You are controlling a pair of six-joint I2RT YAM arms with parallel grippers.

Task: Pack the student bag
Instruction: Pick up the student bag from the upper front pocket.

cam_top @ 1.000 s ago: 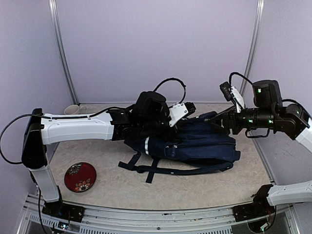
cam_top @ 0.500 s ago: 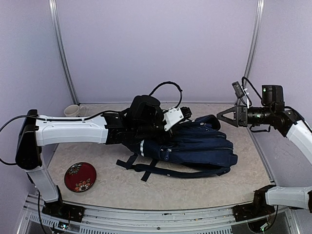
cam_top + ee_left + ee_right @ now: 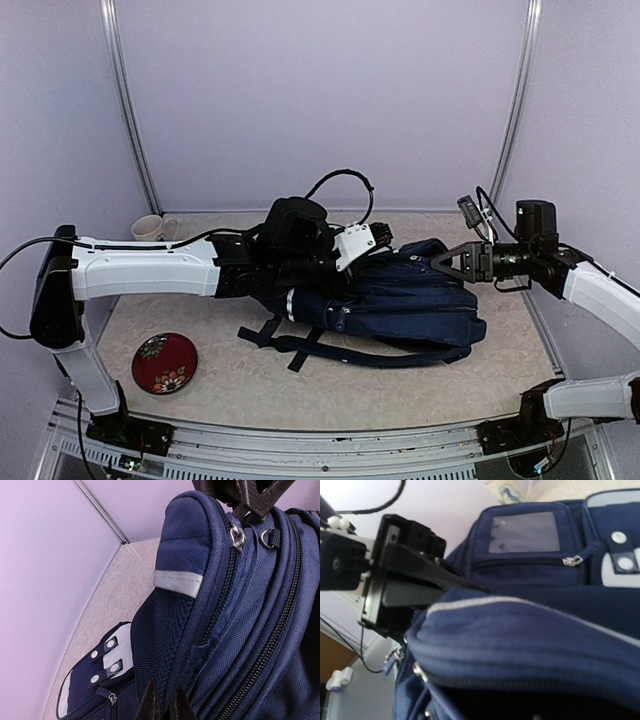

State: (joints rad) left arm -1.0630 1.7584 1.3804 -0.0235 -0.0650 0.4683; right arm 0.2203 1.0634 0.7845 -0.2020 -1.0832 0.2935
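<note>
The student bag (image 3: 400, 300) is a large navy backpack lying on its side mid-table, with dark straps trailing toward the front. My left gripper (image 3: 372, 258) is shut on a fold of the bag's fabric near a grey reflective strip (image 3: 177, 582); its fingertips (image 3: 150, 706) pinch the cloth. My right gripper (image 3: 436, 260) hovers at the bag's upper right edge. Its fingers are partly open and closing, with nothing seen in them. It also shows in the left wrist view (image 3: 245, 500), just above a metal zipper pull (image 3: 237, 533). Its own fingers do not show in the right wrist view.
A red patterned bowl (image 3: 164, 362) sits at the front left. A white cup (image 3: 150, 226) stands at the back left by the wall post. The bag's front pockets with white patches (image 3: 620, 560) face the back wall. Walls close in on three sides.
The right gripper pulled up and away from the bag, then came back down and left to its upper edge. The left arm and the bag shifted slightly left.
</note>
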